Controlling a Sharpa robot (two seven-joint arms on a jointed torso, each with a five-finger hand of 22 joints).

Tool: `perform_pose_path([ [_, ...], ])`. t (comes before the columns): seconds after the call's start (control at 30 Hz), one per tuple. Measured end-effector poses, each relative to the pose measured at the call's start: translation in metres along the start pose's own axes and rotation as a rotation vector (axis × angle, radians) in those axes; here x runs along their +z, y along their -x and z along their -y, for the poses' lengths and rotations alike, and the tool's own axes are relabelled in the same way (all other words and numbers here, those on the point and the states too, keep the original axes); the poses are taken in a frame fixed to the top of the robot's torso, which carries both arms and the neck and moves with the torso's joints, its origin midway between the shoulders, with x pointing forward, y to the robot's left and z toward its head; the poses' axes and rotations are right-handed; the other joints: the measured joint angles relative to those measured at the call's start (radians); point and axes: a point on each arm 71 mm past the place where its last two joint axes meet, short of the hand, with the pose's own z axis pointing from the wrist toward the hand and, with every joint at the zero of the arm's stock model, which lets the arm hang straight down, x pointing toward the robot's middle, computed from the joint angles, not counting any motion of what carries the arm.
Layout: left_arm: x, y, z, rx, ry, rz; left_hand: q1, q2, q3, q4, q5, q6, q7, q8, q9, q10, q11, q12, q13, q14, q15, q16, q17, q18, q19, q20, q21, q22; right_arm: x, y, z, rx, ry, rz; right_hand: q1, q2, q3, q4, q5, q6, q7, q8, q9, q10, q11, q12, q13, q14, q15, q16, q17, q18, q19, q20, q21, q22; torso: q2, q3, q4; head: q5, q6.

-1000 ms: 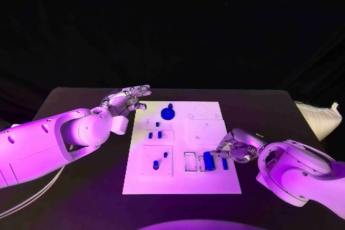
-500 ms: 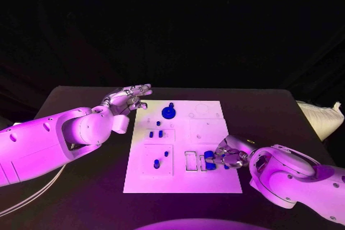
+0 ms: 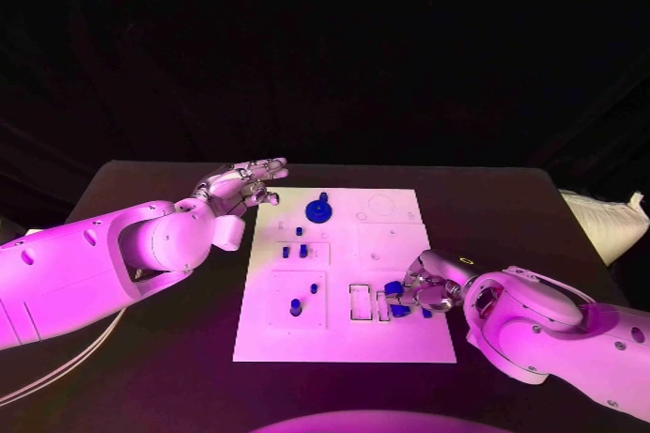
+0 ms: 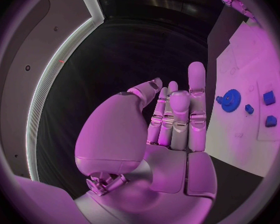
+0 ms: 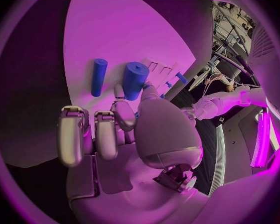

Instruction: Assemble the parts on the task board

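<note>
Right hand (image 3: 423,292) crowds blue block (image 3: 395,300); board's (image 3: 393,245) middle open.

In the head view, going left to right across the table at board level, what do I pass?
Left hand held off the board's far left corner → blue gear on the task board → blue block at the fingers of the right hand → pale bag off the table's right edge.

Right hand (image 3: 423,290) now further in over the task board (image 3: 344,344), onto the blue block (image 3: 394,299).
</note>
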Motion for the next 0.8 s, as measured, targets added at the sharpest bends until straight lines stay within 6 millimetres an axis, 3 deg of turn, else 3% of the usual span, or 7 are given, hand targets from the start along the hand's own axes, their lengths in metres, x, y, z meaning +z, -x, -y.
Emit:
perform_pose_path([
  [0.2, 0.0000, 0.0000, -0.0003, 0.000, 0.002, -0.001, 0.000, 0.000, 0.000, 0.000, 0.000, 0.000, 0.000, 0.000, 0.000, -0.002, 0.002, 0.001, -0.001, 0.000, 0.000, 0.000, -0.003, 0.000, 0.000, 0.000, 0.000, 0.000, 0.0012, 0.0003, -0.0024, -0.036, 0.014, 0.016, 0.058, -0.013, 0.003, -0.041, 0.000, -0.009, 0.002, 0.008, 0.005, 0.000, 0.001, 0.000, 0.022, 0.000, 0.000, 0.004, 0.000, 0.000, 0.000, 0.000, 0.006, 0.000, -0.001, -0.0006, 0.0006, 0.000, -0.001],
  [0.37, -0.0001, 0.0000, -0.0006, 0.000, 0.004, -0.002, 0.000, 0.000, 0.000, 0.000, 0.000, -0.003, -0.003, 0.000, 0.000, -0.007, 0.000, 0.004, -0.001, -0.004, 0.004, 0.000, -0.005, 0.000, 0.000, 0.000, -0.004, -0.001, 0.0012, 0.0006, -0.0038, -0.049, 0.023, 0.031, 0.108, -0.016, 0.018, -0.079, 0.068, -0.012, -0.002, 0.015, 0.012, -0.003, 0.005, 0.001, 0.037, 0.002, 0.003, 0.010, 0.000, 0.000, 0.000, 0.000, 0.012, 0.000, -0.001, -0.0010, -0.0005, 0.001, -0.001],
  [0.57, -0.0002, -0.0002, -0.0008, 0.001, 0.005, -0.005, 0.000, 0.000, 0.000, 0.000, 0.000, -0.003, -0.003, 0.000, 0.000, -0.007, 0.000, 0.004, -0.001, -0.004, 0.004, 0.000, -0.007, 0.000, 0.000, 0.000, -0.004, -0.001, -0.0004, -0.0006, -0.0028, -0.025, 0.022, 0.051, 0.122, -0.030, 0.037, -0.068, 0.184, -0.001, -0.002, 0.023, 0.017, -0.003, 0.005, 0.001, 0.033, 0.001, 0.002, 0.014, 0.000, 0.000, 0.000, 0.000, 0.016, 0.000, -0.001, -0.0007, -0.0012, 0.001, 0.002],
  [0.8, -0.0002, -0.0002, -0.0012, 0.002, 0.007, -0.006, 0.000, 0.000, -0.003, -0.003, 0.000, -0.003, -0.003, 0.000, 0.000, -0.007, 0.000, 0.004, -0.001, -0.004, 0.004, 0.000, -0.009, 0.000, 0.000, 0.000, -0.004, -0.001, -0.0054, -0.0019, 0.0006, 0.074, -0.007, 0.058, 0.125, -0.033, 0.064, -0.066, 0.241, -0.001, -0.002, 0.028, 0.018, -0.003, 0.005, 0.001, -0.010, 0.002, -0.005, 0.018, 0.000, 0.000, 0.000, 0.000, 0.020, 0.000, -0.001, -0.0002, -0.0006, -0.001, 0.003],
])
